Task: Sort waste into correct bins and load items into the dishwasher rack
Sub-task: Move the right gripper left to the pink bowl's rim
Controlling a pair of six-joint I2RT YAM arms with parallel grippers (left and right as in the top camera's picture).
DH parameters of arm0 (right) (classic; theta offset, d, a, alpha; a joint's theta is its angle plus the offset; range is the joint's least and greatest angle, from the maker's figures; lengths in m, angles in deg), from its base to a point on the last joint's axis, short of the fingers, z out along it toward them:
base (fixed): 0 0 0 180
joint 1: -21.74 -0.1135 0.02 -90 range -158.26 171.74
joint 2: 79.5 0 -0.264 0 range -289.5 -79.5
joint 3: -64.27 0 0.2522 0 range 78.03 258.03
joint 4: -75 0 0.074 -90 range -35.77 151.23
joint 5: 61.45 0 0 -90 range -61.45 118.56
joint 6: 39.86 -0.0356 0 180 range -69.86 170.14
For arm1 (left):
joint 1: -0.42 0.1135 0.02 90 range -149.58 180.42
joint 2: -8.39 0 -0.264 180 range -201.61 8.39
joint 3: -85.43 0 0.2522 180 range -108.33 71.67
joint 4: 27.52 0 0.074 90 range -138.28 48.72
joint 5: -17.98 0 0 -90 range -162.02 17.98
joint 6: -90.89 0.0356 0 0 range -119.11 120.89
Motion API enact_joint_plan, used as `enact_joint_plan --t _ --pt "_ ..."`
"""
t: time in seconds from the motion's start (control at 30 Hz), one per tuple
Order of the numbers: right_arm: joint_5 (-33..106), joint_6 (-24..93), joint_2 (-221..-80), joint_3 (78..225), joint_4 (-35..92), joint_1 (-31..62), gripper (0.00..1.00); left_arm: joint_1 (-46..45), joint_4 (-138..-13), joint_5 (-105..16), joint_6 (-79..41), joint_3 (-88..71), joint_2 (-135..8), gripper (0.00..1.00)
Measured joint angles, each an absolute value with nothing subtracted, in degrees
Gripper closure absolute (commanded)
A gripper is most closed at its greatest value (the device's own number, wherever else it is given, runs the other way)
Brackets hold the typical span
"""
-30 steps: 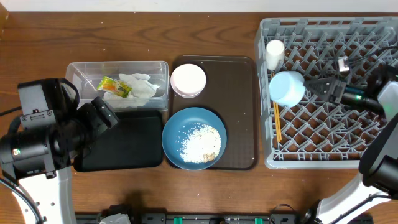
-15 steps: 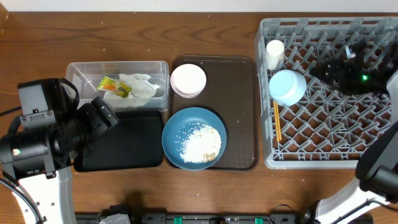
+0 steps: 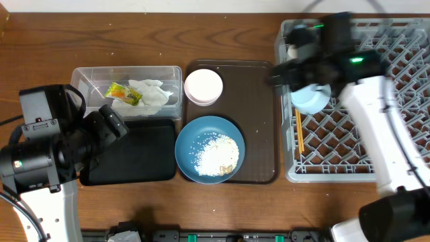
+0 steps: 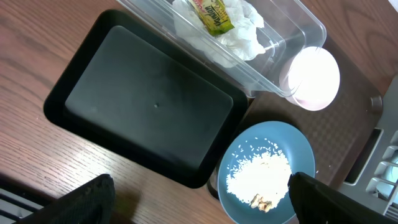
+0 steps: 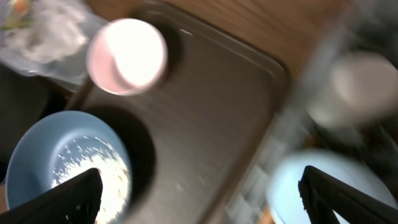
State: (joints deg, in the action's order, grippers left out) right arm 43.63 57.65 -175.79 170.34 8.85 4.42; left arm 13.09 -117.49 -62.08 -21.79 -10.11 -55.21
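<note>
The clear tub (image 3: 91,75) holds the white napkin (image 3: 153,94) and the yellow-green wrapper (image 3: 123,93). The black tray (image 3: 133,153) lies in front of it. The dark-blue dish (image 3: 193,141) with rice (image 3: 216,154) and the white bowl (image 3: 203,87) sit on the brown tray (image 3: 256,117). The rack (image 3: 349,144) holds the light-blue bowl (image 3: 311,98), the chopsticks (image 3: 299,133) and the white cup (image 3: 293,52), which is partly hidden. My right gripper (image 3: 279,72) is open and empty over the rack's left edge. My left gripper (image 3: 113,121) is open above the black tray (image 4: 149,106).
The left wrist view shows the tub (image 4: 292,37), the wrapper (image 4: 214,14), the white bowl (image 4: 311,78) and the dish (image 4: 249,146). The blurred right wrist view shows the white bowl (image 5: 127,56), the dish (image 5: 37,152), the brown tray (image 5: 205,118) and the light-blue bowl (image 5: 323,186).
My right arm has swung left from over the rack's right side to its left edge by the brown tray. The left arm has not moved.
</note>
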Motion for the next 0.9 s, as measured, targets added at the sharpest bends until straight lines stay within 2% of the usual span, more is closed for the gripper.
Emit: enact_joint_plan --t 0.1,0.2,0.27,0.33,0.4,0.47,0.5,0.7,0.8,0.9 --pt "41.7 57.6 -177.4 170.3 13.0 -2.9 0.01 13.1 -117.5 -62.1 -21.8 -10.1 -55.2 0.09" --pt "40.0 57.8 -179.6 170.3 16.2 -8.2 0.17 13.1 -117.5 -62.1 -21.8 -10.1 -55.2 0.09" --pt "39.0 57.8 -181.6 170.3 17.9 -10.8 0.19 13.1 -117.5 -62.1 -21.8 -10.1 -55.2 0.09" --pt "38.1 58.1 -184.2 170.3 19.6 -13.1 0.32 13.1 -117.5 -62.1 -21.8 -10.1 -55.2 0.08" --pt "37.6 58.6 -186.8 170.3 21.2 -14.8 0.43 13.1 -117.5 -62.1 -21.8 -10.1 -55.2 0.08" --pt "37.3 59.5 -189.6 170.3 22.6 -16.0 0.47 13.1 -117.5 -62.1 -21.8 -10.1 -55.2 0.08" --pt "37.1 59.9 -190.9 170.3 23.4 -16.7 0.53 13.1 -117.5 -62.1 -21.8 -10.1 -55.2 0.09" --pt "36.5 61.6 -196.6 170.3 28.6 -18.5 0.63 13.1 -117.4 -62.1 -21.8 -10.1 -55.2 0.09" --pt "36.5 62.4 -198.6 170.3 30.5 -18.7 0.82 13.1 -117.4 -62.1 -21.8 -10.1 -55.2 0.09" --pt "36.5 62.5 -200.0 170.3 31.4 -18.8 0.82 13.1 -117.4 -62.1 -21.8 -10.1 -55.2 0.09"
